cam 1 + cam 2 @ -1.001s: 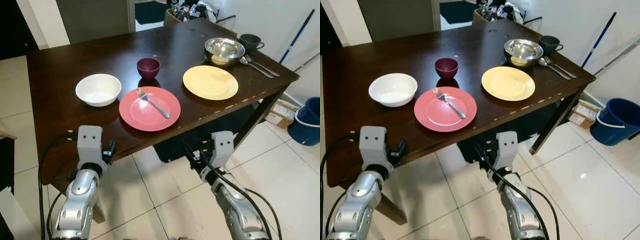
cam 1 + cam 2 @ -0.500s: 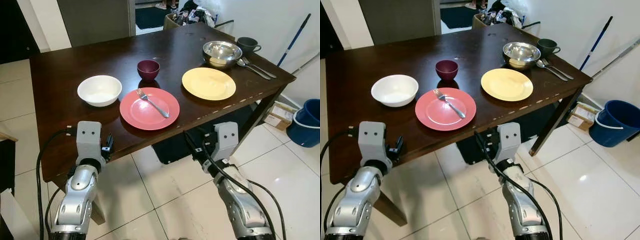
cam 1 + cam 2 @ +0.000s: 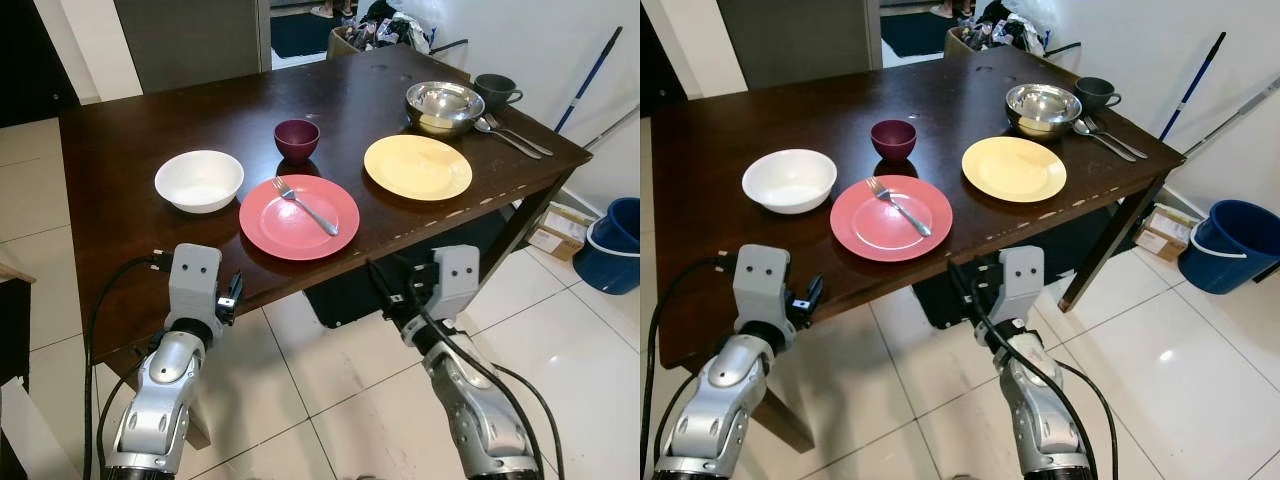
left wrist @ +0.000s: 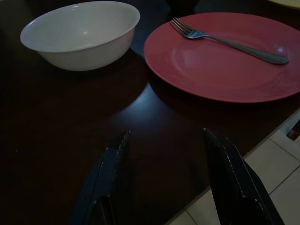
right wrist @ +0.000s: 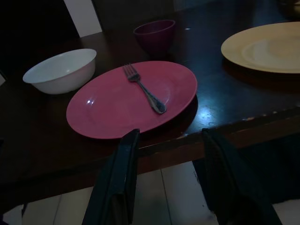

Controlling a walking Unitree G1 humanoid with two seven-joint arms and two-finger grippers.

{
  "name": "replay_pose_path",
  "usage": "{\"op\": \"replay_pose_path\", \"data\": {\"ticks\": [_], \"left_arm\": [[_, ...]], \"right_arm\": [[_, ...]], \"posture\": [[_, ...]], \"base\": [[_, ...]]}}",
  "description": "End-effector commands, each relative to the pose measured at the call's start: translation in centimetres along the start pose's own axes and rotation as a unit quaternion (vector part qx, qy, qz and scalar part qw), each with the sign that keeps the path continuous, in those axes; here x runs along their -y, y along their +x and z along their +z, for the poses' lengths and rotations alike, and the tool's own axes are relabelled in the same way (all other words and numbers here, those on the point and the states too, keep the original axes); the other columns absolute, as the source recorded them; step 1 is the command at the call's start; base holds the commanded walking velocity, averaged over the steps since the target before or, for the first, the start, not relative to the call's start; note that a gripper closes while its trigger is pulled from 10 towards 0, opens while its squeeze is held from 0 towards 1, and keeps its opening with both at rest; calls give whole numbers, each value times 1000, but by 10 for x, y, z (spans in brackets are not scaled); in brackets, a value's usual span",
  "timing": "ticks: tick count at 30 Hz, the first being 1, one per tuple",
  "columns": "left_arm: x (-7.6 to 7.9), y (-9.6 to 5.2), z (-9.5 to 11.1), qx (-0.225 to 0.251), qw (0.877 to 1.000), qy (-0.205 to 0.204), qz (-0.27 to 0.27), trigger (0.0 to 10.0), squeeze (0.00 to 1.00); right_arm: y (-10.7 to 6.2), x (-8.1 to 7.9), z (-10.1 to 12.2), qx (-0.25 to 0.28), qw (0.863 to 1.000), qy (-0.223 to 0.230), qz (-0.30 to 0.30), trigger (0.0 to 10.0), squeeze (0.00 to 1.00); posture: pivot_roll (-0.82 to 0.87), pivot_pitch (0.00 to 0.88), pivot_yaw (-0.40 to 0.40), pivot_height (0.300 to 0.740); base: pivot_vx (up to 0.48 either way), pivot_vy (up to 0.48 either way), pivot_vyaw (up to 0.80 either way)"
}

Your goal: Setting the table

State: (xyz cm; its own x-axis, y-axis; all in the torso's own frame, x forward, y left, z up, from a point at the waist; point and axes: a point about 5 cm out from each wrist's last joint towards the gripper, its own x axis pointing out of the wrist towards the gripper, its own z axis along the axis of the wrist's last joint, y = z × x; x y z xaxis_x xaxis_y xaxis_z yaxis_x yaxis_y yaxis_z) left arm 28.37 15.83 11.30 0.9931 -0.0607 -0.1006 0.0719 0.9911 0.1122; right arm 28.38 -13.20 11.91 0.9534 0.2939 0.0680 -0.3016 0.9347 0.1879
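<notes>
Dark wood is making up the table [image 3: 120, 210], which is carrying the whole setting. Near its front edge a red plate [image 3: 299, 216] is lying with a fork [image 3: 305, 205] resting diagonally across it, tines pointing toward the far side. Just to the left of the plate a white bowl [image 3: 199, 179] is sitting, and just behind the plate a small maroon cup [image 3: 297, 139] is standing upright. To the right, apart from the red plate, a yellow plate [image 3: 418, 166] is lying bare. Behind it, near the far right corner, a steel bowl [image 3: 446, 105] is sitting with a dark green mug [image 3: 496, 90] beside it and two pieces of cutlery [image 3: 515, 134] lying side by side on the wood. On the tiled floor to the right a blue bucket [image 3: 612, 245] is standing, and a blue-handled pole [image 3: 586, 78] is leaning against the wall. The left gripper [image 4: 165, 140] is hovering over the table's front edge, pointing toward the white bowl and red plate, its fingers spread apart and holding nothing. The right gripper [image 5: 168, 140] is hanging just off the table's front edge, slightly above the tabletop's height, facing the red plate, its fingers likewise parted and gripping nothing.
</notes>
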Motion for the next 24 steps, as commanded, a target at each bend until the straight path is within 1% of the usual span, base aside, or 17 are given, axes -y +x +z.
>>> {"op": "replay_pose_path", "data": {"ticks": [1,7,11,24], "left_arm": [[1,-1,-2,-4,1000,5,-7,10000,0],[2,0,-1,-2,1000,4,-10,10000,0],[3,0,-2,-2,1000,6,-12,10000,0],[4,0,-2,-3,1000,11,-16,10000,0]], "right_arm": [[-2,2,-2,-5,1000,12,-8,10000,0],[-2,2,-4,-9,1000,11,-10,10000,0],[-2,1,-5,-14,1000,22,-4,10000,0],[-2,1,-5,-14,1000,26,-6,10000,0]], "posture": [[-84,10,38,740],[-84,10,37,740],[-84,9,37,740],[-84,9,38,740]], "base": [[0,0,0],[0,0,0],[0,0,791],[0,0,791]]}}
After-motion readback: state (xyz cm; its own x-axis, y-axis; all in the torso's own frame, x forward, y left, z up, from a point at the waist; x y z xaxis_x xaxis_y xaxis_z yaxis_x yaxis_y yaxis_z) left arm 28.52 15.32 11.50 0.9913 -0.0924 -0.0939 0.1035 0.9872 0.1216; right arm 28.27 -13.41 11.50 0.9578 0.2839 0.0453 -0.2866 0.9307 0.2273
